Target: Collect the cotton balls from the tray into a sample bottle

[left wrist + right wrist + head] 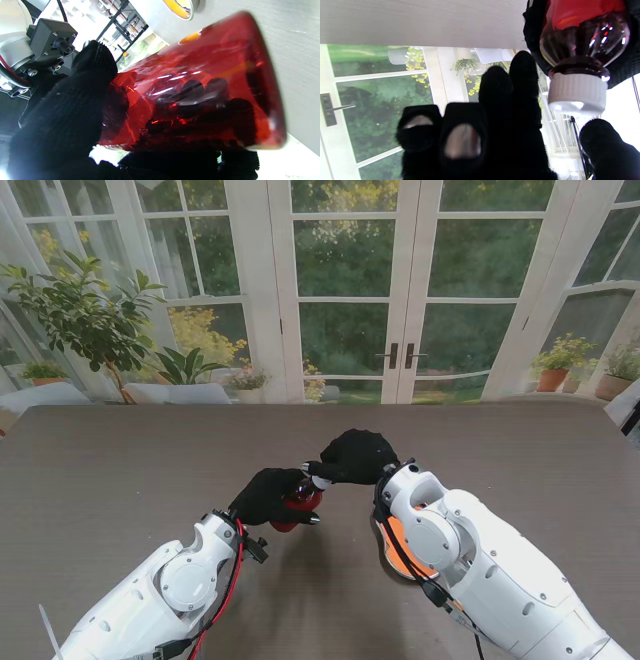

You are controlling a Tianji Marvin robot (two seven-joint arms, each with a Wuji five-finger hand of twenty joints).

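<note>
tray (392, 542) mostly hidden under our right arm, cotton balls not visible to us, bottle (296, 502) largely covered by left hand (268, 494)

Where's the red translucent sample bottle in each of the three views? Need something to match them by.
Stand view: the red translucent sample bottle sits mid-table, gripped in the black-gloved left hand.
Left wrist view: the bottle fills most of the picture, body side-on, gloved fingers around it.
Right wrist view: the bottle is in a corner, neck and white ribbed cap showing.
Shared landmark: the orange disc on the table, in the stand and left wrist views.
</note>
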